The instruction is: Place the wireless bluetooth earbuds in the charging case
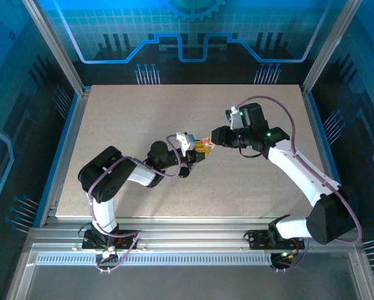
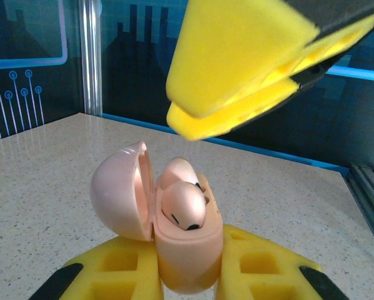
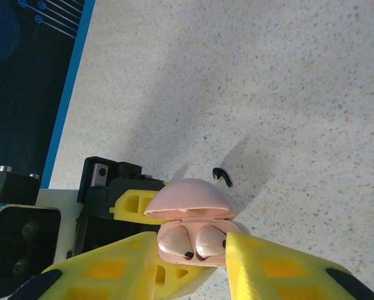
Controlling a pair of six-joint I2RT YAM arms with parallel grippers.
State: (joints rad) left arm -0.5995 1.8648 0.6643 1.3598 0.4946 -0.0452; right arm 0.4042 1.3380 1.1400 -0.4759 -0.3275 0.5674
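- Both arms reach in from the near edge of the speckled tabletop [image 1: 143, 112], and their tips meet near its middle.
- The left claw [image 2: 187, 269] is clamped on a pale pink charging case [image 2: 190, 250]. Its yellow fingers [image 2: 124, 272] press against the two sides of the case's lower half.
- The case's lid [image 2: 121, 190] is swung open on its hinge, standing up at the left in the left wrist view.
- Two pale pink earbuds [image 2: 183, 209] sit side by side in the wells of the open case. Their rounded backs show, each with a small dark mark.
- The right claw [image 2: 180, 115] hangs just above the open case, with a gap between its tips and the earbuds.
- In the right wrist view its own yellow fingers [image 3: 280, 275] stand apart with nothing gripped, and the case shows between them.
- Just past the lid a small black hooked piece [image 3: 221, 176] lies on the tabletop; it is too small to identify.
- Blue patterned panels [image 1: 187, 37] close off the far side.
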